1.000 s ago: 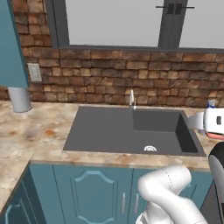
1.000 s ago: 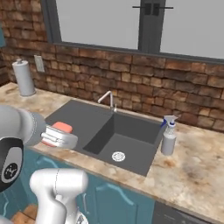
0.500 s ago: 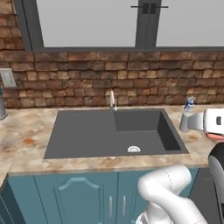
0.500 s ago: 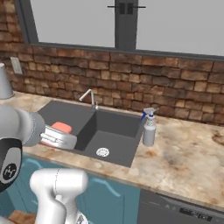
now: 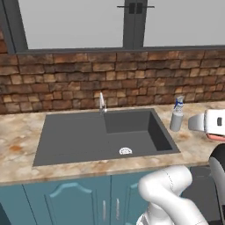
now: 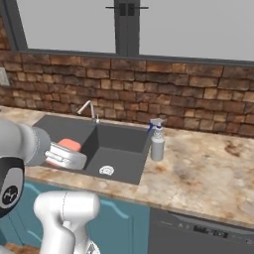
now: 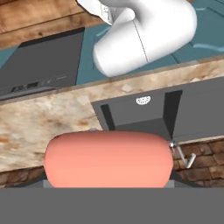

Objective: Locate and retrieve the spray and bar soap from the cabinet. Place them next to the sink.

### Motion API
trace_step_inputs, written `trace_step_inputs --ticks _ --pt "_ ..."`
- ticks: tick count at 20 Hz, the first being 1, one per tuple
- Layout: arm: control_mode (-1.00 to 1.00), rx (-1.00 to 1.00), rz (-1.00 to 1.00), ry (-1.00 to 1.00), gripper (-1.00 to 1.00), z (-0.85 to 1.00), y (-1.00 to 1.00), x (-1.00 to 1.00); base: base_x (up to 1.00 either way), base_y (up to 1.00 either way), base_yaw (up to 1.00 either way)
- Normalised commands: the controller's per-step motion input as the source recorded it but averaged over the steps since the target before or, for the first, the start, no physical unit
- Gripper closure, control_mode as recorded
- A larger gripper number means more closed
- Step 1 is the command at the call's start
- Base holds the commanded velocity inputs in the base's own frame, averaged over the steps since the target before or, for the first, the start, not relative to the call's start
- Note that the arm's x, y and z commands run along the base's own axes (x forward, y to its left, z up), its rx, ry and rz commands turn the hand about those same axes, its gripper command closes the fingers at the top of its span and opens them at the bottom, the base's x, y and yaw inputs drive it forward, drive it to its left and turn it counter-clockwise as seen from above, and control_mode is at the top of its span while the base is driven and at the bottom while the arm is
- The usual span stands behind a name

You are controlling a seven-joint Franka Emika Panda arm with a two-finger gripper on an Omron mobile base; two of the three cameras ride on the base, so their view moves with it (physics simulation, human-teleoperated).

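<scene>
The gripper (image 6: pixel 67 149) is closed on the bar soap (image 6: pixel 69 145), a salmon-orange bar that shows as a rounded slab across the lower middle of the hand view (image 7: pixel 108 158), hiding the fingertips behind it. In the right base view the hand holds the soap above the near left part of the sink (image 6: pixel 124 141), with the soap showing from behind the white hand body. In the left base view the hand (image 5: pixel 216 125) sits at the right edge, above the counter (image 5: pixel 193 147) on the right of the basin, and a sliver of the orange bar (image 5: pixel 215 136) peeks out beneath it. The spray (image 6: pixel 157 140) stands upright on the counter just beside the sink's right rim, off to the right of the hand in the right base view and just left of it in the left base view (image 5: pixel 177 114). The slim chrome faucet (image 5: pixel 102 102) rises at the back rim of the sink, beyond the hand, against the brick wall (image 6: pixel 198 106). Past the soap, the hand view looks over the basin with its round drain (image 7: pixel 143 100) and the faucet (image 7: pixel 183 156).
</scene>
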Motion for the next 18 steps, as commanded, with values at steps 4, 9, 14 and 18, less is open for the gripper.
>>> trace_step_inputs --ticks 4,9,14,18 --pt "1.0 0.0 0.0 0.0 1.0 0.0 0.0 0.0 -0.02 -0.53 -0.12" --pt "1.0 0.0 0.0 0.0 1.0 0.0 0.0 0.0 0.02 -0.46 -0.08" --pt "-1.0 0.0 0.0 0.0 1.0 0.0 0.0 0.0 0.01 0.0 0.0" --pt "-1.0 0.0 0.02 0.04 1.0 0.0 0.0 0.09 0.0 0.0 0.0"
